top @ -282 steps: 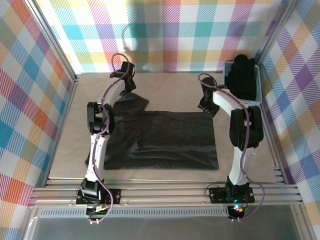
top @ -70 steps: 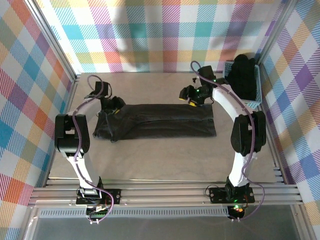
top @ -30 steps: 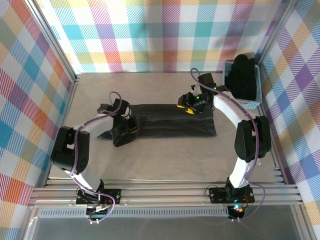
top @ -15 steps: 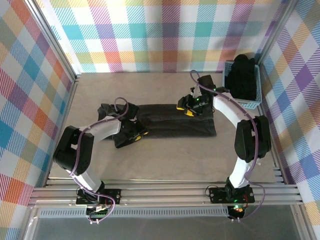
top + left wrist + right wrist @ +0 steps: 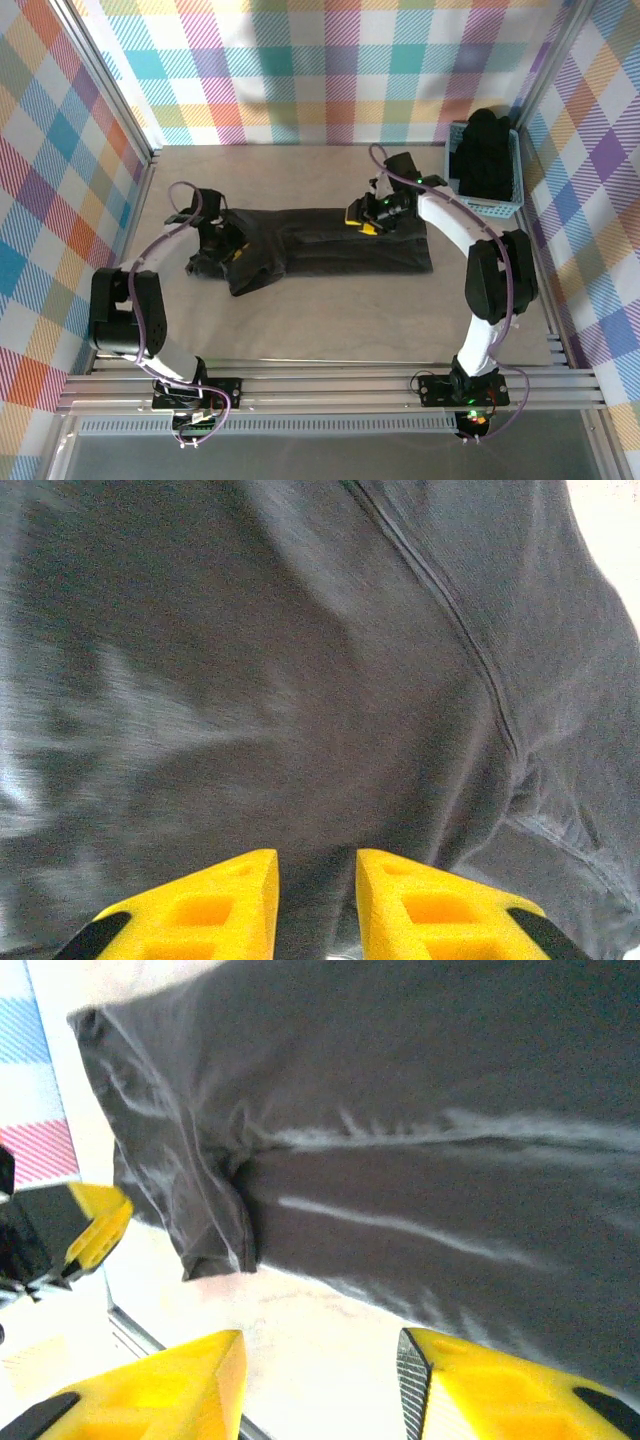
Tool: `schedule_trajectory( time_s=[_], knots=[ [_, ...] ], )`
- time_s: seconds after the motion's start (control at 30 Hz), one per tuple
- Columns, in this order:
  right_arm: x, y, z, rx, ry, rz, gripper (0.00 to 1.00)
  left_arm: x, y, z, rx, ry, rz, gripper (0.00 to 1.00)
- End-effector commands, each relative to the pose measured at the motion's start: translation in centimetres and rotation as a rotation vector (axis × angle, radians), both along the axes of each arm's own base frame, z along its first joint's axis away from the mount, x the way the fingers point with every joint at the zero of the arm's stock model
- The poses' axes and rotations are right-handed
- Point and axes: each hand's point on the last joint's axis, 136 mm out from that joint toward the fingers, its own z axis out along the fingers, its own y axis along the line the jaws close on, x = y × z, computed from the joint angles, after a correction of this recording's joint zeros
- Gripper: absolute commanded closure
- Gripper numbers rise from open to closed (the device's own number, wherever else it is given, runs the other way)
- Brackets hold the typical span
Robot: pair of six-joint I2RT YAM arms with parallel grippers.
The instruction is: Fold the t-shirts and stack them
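Black t-shirt (image 5: 330,245), folded into a long band, is lying across the middle of the table (image 5: 330,320), running left to right and sitting nearer the far edge than the near one. Its right end is lying flat and square. Its left end is bunching into loose folds.

More black t-shirts (image 5: 487,150) are sitting heaped in a light blue lattice basket (image 5: 516,195) at the far right corner.

Left gripper (image 5: 236,252) is hanging over the bunched left end. Its yellow fingers (image 5: 210,910) are standing narrowly apart just above the fabric, with nothing seen pinched between them.

Right gripper (image 5: 362,219) is hovering at the band's far edge, right of centre. Its fingers (image 5: 150,1390) are standing well apart, bare table is showing between them, and they are holding nothing.
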Motion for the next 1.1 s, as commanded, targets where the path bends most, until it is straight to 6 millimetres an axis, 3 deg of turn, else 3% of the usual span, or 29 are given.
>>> schedule_trajectory(
  time_s=[0.0,0.2,0.33,0.47,0.53,0.6,0.67,0.73,0.83,0.93,1.07],
  knots=[
    [-0.5,1.4,0.0,0.027,0.017,0.024,0.56,0.3,-4.3,-0.1,-0.028,-0.003,-0.128,0.79],
    [-0.3,1.2,0.8,0.008,-0.008,0.032,0.56,-3.0,-5.5,-4.1,0.019,0.122,-0.143,0.89],
    [-0.2,1.5,1.1,0.028,-0.01,0.023,0.56,-3.4,-6.8,-5.2,-0.014,0.125,-0.156,0.9],
    [-0.2,1.8,1.2,0.044,-0.011,0.029,0.56,-2.5,-9.6,-5.3,-0.133,0.088,-0.172,0.89],
    [-0.3,1.8,1.4,0.043,-0.017,0.035,0.56,-2.5,-9.5,-4.8,-0.135,0.085,-0.17,0.87],
    [-0.3,1.7,1.6,0.038,-0.023,0.039,0.56,-2.3,-8.9,-3.6,-0.123,0.058,-0.159,0.78],
    [-0.4,1.6,1.7,0.036,-0.027,0.041,0.55,-1.9,-7.5,-1.7,-0.084,0.015,-0.143,0.63],
    [-0.5,1.6,1.9,0.04,-0.03,0.042,0.55,-1.5,-5.1,0.5,-0.034,-0.041,-0.108,0.57],
    [-0.6,1.9,1.9,0.059,-0.03,0.051,0.55,-1.0,-0.2,1.7,0.028,-0.075,-0.02,0.56],
    [-0.9,3.1,3.1,0.151,-0.051,0.101,0.52,-0.8,4.7,1.4,0.079,-0.071,0.062,0.59],
    [-1.6,5.0,5.8,0.265,-0.113,0.196,0.47,0.6,8.9,1.2,0.093,-0.108,0.134,0.61]
  ],
)
